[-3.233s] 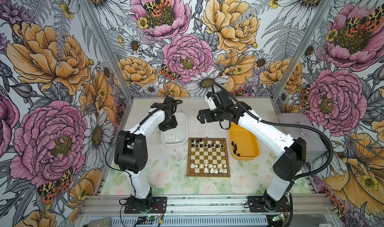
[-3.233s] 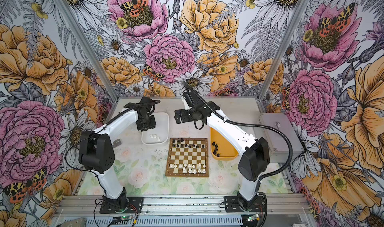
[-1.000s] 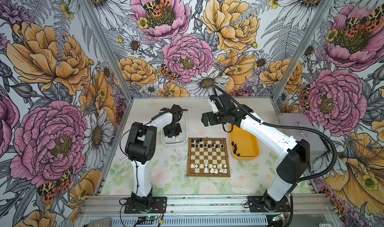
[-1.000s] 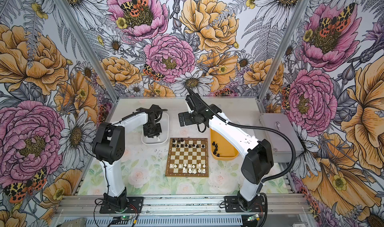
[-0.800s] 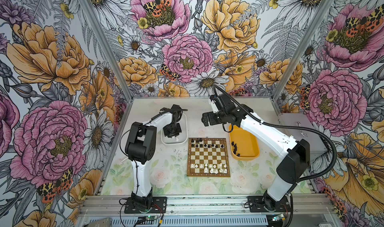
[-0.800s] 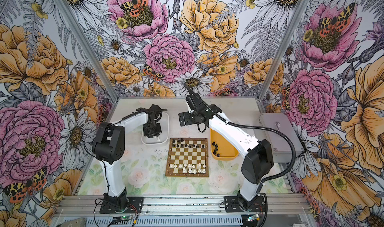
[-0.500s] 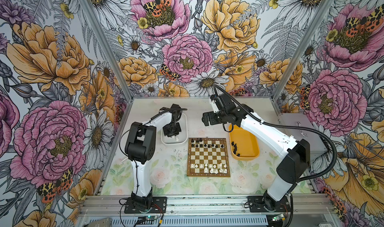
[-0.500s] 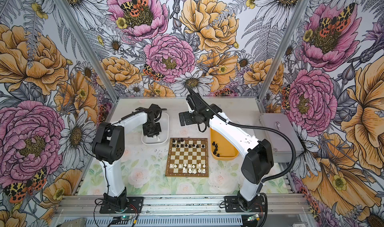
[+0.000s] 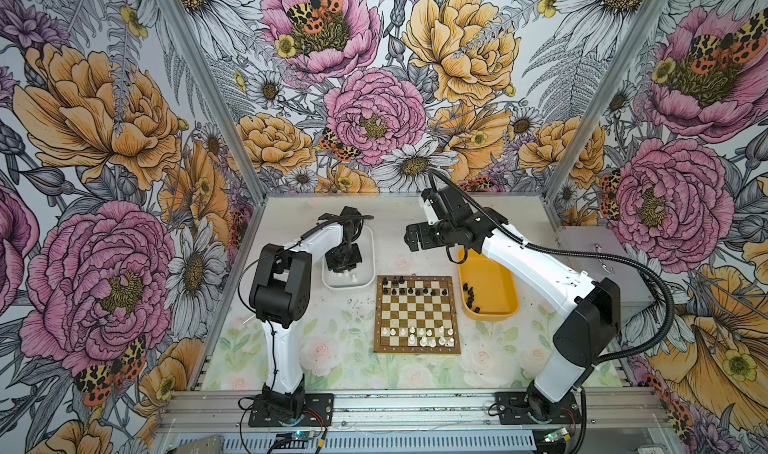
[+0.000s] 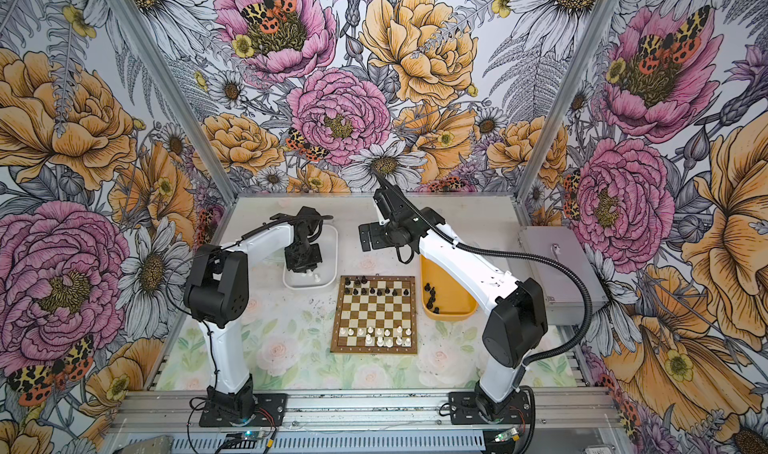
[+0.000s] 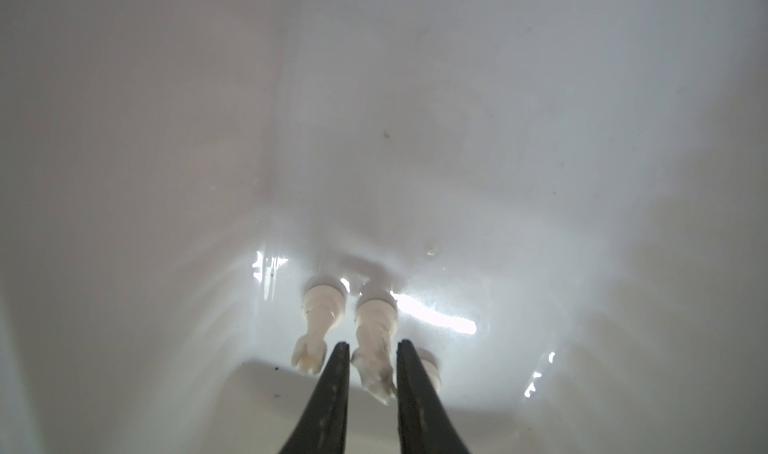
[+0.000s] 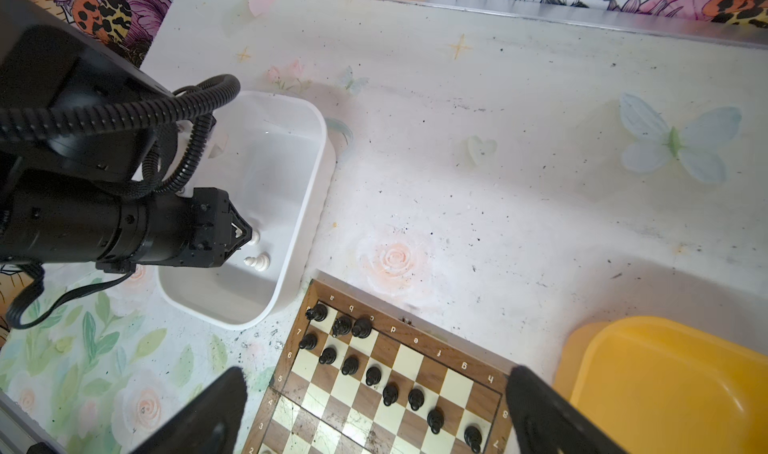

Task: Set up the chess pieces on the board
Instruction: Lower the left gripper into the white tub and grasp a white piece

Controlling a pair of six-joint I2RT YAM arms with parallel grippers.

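The board [image 9: 417,350] [image 10: 373,350] lies mid-table. Several black chess pieces [image 9: 415,291] [image 12: 374,375] stand on its far rows, several white ones [image 9: 420,336] on its near rows. My left gripper [image 9: 343,269] [image 11: 369,350] is down inside the white tray [image 9: 370,260] [image 12: 309,198], closing on a white chess piece [image 11: 374,339] between its two fingers. Two more white pieces [image 11: 318,327] [image 12: 257,260] lie close beside it. My right gripper [image 9: 411,239] [image 12: 374,410] hangs open and empty above the board's far edge.
A yellow tray [image 9: 498,302] [image 12: 665,389] right of the board holds several black pieces [image 9: 469,294]. A grey metal box [image 9: 598,260] sits at the table's right edge. Floral walls enclose the table on three sides.
The left arm came down into the white tray, and its jaws narrowed onto the white piece in the last half second. The right arm shifted slightly right and stays open.
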